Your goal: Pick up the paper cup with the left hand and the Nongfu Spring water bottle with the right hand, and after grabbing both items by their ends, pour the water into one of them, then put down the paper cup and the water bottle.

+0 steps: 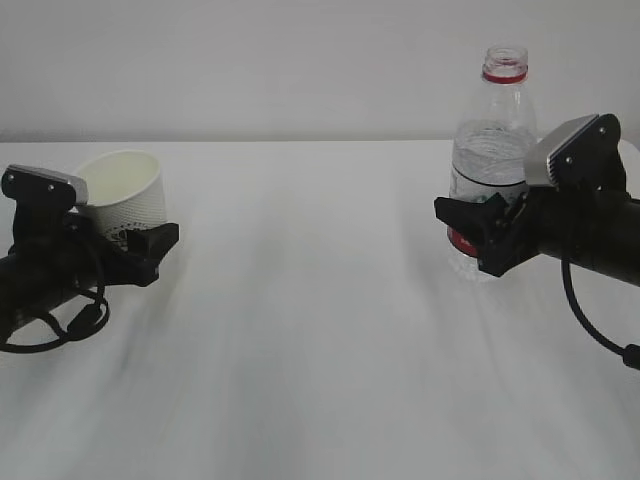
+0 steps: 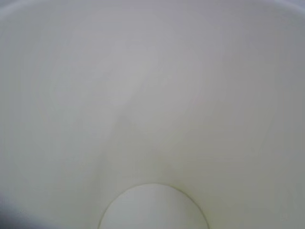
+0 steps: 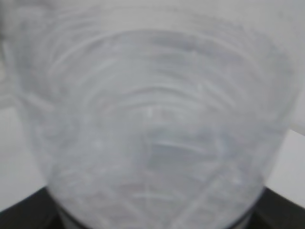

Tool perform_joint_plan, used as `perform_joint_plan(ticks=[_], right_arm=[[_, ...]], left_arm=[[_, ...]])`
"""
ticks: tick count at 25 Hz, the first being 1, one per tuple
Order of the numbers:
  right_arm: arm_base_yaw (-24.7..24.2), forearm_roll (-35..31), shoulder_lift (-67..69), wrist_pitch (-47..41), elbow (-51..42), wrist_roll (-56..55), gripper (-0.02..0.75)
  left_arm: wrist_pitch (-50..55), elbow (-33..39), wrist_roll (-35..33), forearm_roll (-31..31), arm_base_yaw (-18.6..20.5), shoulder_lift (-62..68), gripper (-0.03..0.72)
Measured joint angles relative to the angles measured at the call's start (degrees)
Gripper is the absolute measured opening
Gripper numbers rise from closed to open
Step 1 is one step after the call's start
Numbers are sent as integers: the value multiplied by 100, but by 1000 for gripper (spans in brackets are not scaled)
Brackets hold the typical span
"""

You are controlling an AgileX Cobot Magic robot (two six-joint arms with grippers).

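The white paper cup (image 1: 125,195) is at the left, tilted with its mouth up and to the left. My left gripper (image 1: 138,236) is shut on its lower end. Its cream inside and round bottom (image 2: 152,210) fill the left wrist view. The clear Nongfu Spring water bottle (image 1: 490,150) stands upright at the right, capless with a red neck ring. My right gripper (image 1: 490,232) is shut on its lower part, over the red label. The ribbed bottle wall (image 3: 152,119) fills the right wrist view, with dark fingers (image 3: 21,214) at the bottom corners. I cannot make out the water.
A white table (image 1: 320,330) stretches between the two arms, with a pale wall behind it. Black cables (image 1: 60,325) hang under the left arm, and a cable (image 1: 590,320) hangs under the right arm.
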State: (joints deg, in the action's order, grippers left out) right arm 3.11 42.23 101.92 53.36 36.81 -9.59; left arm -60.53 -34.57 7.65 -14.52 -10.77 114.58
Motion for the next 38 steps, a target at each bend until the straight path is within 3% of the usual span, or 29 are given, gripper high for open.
perform_joint_plan(ticks=[14,32,38], right_arm=[[0,326,0,-36,0,-111,491],[0,831,-26,-44,0,-297,491],[0,997,-26,-44,0,-306,491]], left_arm=[[-295,1196,25,-502,0,-920,559],[-464,1299,804,-2715,0,-1270,558],[-464,1299,874,-3197,0,-1270,558]])
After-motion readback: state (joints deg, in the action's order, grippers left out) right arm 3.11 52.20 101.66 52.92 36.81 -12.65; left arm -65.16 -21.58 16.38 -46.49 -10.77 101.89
